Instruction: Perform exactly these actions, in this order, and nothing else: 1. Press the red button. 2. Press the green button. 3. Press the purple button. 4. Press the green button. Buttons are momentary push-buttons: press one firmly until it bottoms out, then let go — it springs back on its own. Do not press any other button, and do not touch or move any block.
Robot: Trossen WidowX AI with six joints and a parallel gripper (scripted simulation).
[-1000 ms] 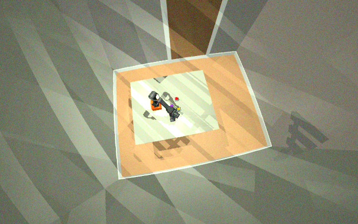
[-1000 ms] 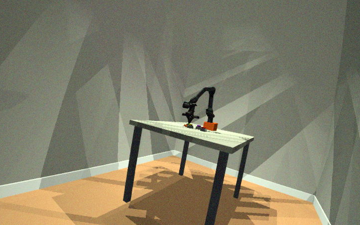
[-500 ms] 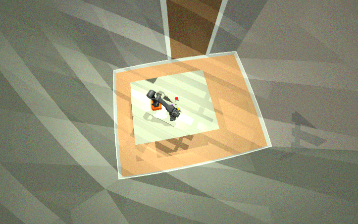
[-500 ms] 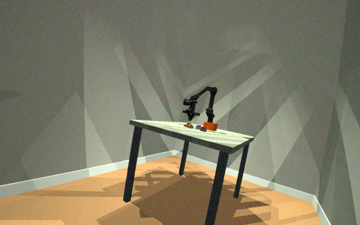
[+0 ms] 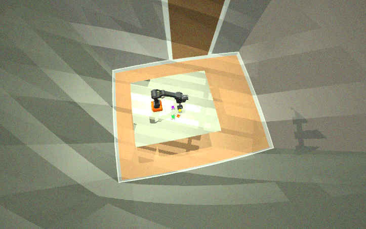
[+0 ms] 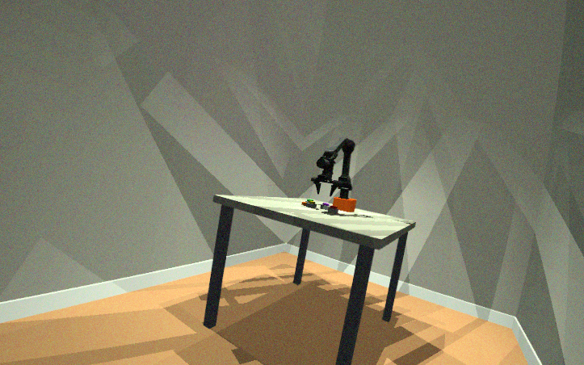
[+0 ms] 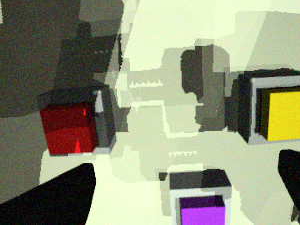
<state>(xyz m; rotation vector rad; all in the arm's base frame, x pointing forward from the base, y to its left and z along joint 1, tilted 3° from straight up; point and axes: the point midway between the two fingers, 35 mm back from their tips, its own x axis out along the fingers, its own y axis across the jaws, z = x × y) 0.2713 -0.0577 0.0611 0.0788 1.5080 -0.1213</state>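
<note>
My gripper (image 6: 325,194) (image 7: 186,167) is open and empty, raised above the table, its fingers wide apart. The red button (image 6: 332,209) (image 7: 70,130) is at the left in the wrist view; the arm hides it in the top view. The purple button (image 5: 172,107) (image 6: 325,204) (image 7: 202,215) is at the bottom of the wrist view, between the two fingertips in the picture and partly cut off. The green button (image 5: 172,116) (image 6: 310,200) stands beyond the purple one and is outside the wrist view. No fingertip touches a button.
A yellow button (image 5: 179,110) (image 7: 285,116) stands at the right of the wrist view, near the right finger in the picture. An orange block (image 5: 178,116) lies beside the green button. The orange arm base (image 5: 156,106) (image 6: 344,204) stands on the table (image 5: 150,136) (image 6: 376,231).
</note>
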